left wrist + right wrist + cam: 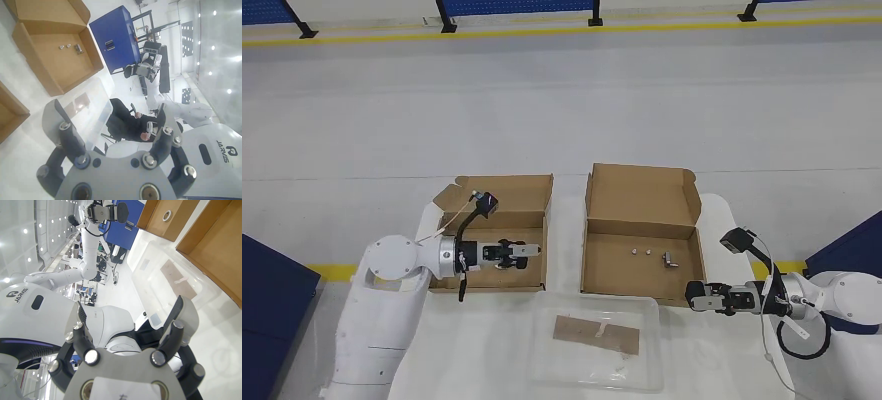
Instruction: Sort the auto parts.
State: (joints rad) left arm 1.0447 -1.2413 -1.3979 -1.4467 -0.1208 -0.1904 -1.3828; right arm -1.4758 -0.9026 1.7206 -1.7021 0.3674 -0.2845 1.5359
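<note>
1. First, the left gripper has its jaws spread wide, with nothing between them.
2. It hangs over the left box, a brown cardboard box with its lid flap folded back.
3. A roll of tape lies on the floor of that box.
4. Next, the right gripper also has its jaws let go and wide apart, and it holds nothing.
5. It hangs high over the white table, just beside the near corner of the right box.
6. It is also near one end of the clear tray.
7. The right box is brown cardboard too, and its lid stands up at the back.
8. Three little metal parts lie on its floor, close together in a row.
9. Two of them are small silver nuts, side by side.
10. The third is a bent metal bracket, a bit bigger, just beside the nuts.
11. The clear tray sits in front of the two boxes, near the middle of the table's front edge.
12. A flat brown card lies on the bottom of the tray.
13. One small pale part rests on top of that card.
14. The two boxes stand side by side on the table with a gap between them, and the two grippers are well apart.
</note>
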